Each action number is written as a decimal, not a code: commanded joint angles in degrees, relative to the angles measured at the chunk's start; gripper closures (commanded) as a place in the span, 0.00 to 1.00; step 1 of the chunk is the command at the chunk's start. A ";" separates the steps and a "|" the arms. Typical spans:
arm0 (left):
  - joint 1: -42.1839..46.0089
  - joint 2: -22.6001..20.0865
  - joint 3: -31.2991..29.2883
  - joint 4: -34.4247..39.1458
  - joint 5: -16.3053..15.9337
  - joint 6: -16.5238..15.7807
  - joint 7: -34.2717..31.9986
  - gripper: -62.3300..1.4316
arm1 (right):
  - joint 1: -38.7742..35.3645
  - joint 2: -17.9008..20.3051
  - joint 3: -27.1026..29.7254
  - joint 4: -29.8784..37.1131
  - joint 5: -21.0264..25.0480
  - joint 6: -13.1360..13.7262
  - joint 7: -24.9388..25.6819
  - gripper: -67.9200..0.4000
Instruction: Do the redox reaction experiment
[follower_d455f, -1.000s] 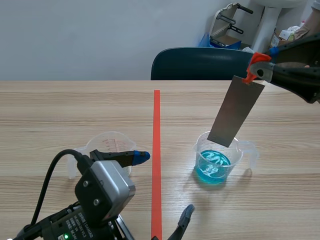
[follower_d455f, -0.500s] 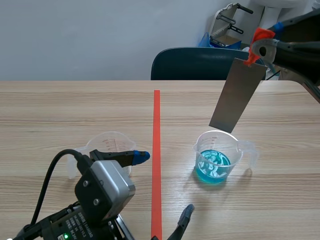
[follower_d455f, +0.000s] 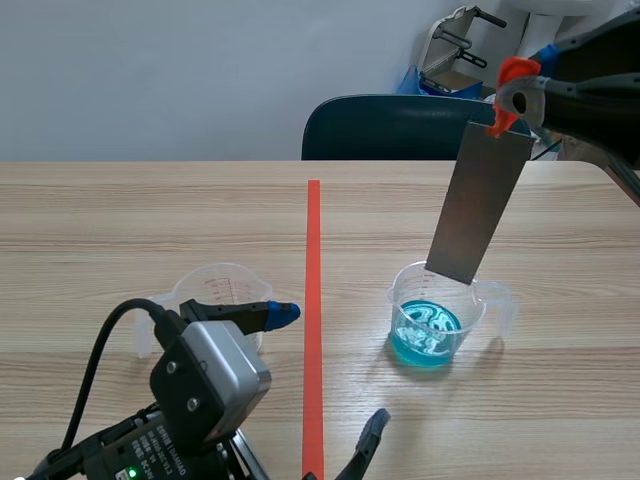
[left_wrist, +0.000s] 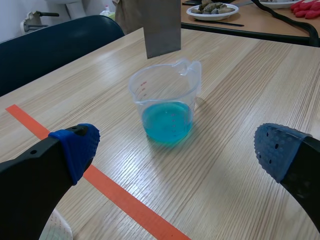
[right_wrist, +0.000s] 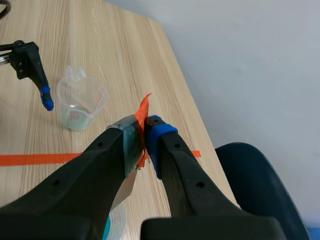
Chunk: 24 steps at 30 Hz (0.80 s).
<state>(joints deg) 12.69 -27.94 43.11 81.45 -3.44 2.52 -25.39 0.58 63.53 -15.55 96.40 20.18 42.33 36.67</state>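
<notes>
Metal strip, dull grey, orange-taped top clamped in right end effector, lower edge above clear beaker of blue liquid, left end effector spread wide.

Bright, even, diffuse light fills all views. The pale worktop carries a soft, faint shadow around the measuring cup of blue liquid; the metal sheet reflects dully.

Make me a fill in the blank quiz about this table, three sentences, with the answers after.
1. The liquid in the measuring cup under the metal plate is ____.
2. The right claw is ____ on the plate's top end.
3. The left claw is ____, holding nothing.
Answers: blue; shut; open.
</notes>
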 joint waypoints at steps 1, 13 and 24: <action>0.15 0.31 -0.11 0.66 -0.13 -0.11 -1.01 0.00 | 0.81 0.94 0.66 0.33 1.55 0.39 0.07 0.98; 0.15 0.31 -0.11 0.66 -0.13 -0.11 -1.01 0.00 | 0.81 0.92 0.66 0.33 2.62 0.39 -1.25 0.98; 0.15 0.31 -0.11 0.66 -0.13 -0.11 -1.03 0.00 | 0.81 0.92 0.66 0.33 2.62 0.39 -1.25 0.98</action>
<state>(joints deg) 12.69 -27.94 43.11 81.45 -3.46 2.52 -25.41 0.60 63.53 -15.55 96.40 21.93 42.35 34.41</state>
